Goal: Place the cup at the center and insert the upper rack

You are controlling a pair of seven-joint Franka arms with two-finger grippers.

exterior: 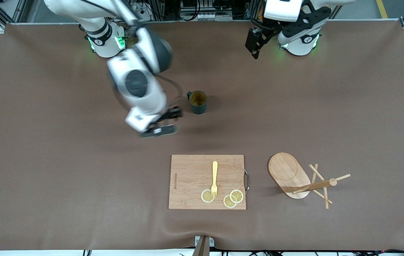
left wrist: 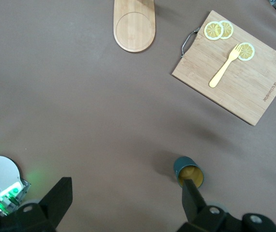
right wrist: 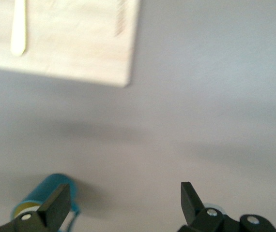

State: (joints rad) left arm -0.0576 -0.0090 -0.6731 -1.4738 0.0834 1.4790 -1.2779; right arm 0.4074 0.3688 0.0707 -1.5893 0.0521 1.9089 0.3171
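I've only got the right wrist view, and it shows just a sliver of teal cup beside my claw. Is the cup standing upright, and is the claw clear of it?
Observer: Yes. The cup stands upright on the table. The right claw is open over bare table beside it and is not touching it.
Operator: Where is the mug tree?
Observer: The mug tree stands beside the cutting board, toward the left arm's end of the table. It is nearer to the front camera than the cup.
Operator: And the other arm?
Observer: It is moving. The left claw is open and empty, high above the table near its own base.
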